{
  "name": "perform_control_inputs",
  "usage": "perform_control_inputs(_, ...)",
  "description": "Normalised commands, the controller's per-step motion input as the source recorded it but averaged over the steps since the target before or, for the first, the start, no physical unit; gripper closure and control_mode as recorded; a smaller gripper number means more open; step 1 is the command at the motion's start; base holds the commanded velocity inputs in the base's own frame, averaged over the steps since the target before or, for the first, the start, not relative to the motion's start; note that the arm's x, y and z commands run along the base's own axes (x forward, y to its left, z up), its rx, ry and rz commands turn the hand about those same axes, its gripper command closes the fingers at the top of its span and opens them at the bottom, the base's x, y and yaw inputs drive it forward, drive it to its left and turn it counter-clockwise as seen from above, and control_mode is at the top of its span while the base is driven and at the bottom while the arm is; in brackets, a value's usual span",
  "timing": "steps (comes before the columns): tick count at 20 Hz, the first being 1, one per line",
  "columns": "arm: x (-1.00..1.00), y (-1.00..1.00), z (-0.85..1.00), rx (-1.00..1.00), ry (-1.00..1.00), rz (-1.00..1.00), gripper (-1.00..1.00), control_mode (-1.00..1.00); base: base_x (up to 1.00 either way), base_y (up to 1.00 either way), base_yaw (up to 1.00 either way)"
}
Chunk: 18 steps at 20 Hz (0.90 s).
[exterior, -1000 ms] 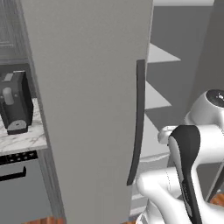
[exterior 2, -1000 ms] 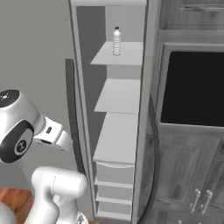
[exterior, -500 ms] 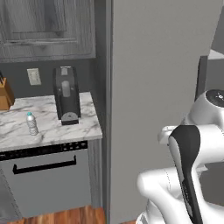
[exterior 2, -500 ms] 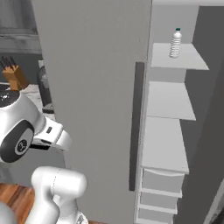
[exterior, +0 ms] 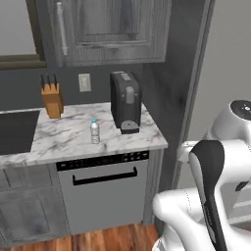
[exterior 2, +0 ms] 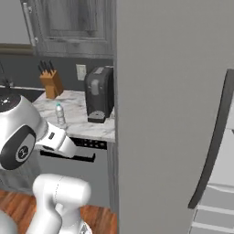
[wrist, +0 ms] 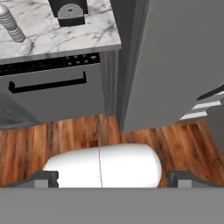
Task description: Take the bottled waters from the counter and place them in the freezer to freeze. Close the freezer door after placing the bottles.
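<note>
One bottled water [exterior: 94,131], clear with a light-blue cap, stands upright on the white marble counter [exterior: 63,143] in front of the coffee machine; the right base view has the same bottle [exterior 2: 59,114] left of that machine. In the hand view it lies at the top left corner [wrist: 11,27], far from my gripper [wrist: 116,179]. The gripper is open, its two dark fingertips [wrist: 43,178] wide apart with nothing between them. The closed door beside the open freezer stands as a tall grey panel with its dark bar handle [exterior 2: 214,139]. Freezer drawers [exterior 2: 215,203] show beyond it.
A black coffee machine [exterior: 125,102] and a wooden knife block [exterior: 52,98] stand on the counter, with the black sink [exterior: 17,130] at the left. A dishwasher [exterior: 103,191] sits under the counter and grey wall cabinets [exterior: 112,29] hang above. The floor is wooden.
The base has turned left, so both base views swung from the freezer shelves and door to the counter. The gripper stays open and holds nothing.
</note>
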Motion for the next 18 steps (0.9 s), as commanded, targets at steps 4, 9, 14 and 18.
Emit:
perform_control_inputs(4,0.0,0.0,0.0,0.0,0.0,0.0,-1.0,1.0,0.36,0.99,0.0)
perform_control_inputs(9,0.0,0.0,0.0,0.0,0.0,0.0,-1.0,1.0,0.36,0.92,0.0)
perform_control_inputs(14,0.0,0.0,0.0,0.0,0.0,0.0,-1.0,1.0,0.31,0.71,-0.11)
perform_control_inputs(18,0.0,0.0,0.0,0.0,0.0,0.0,-1.0,1.0,0.3,0.63,-0.14)
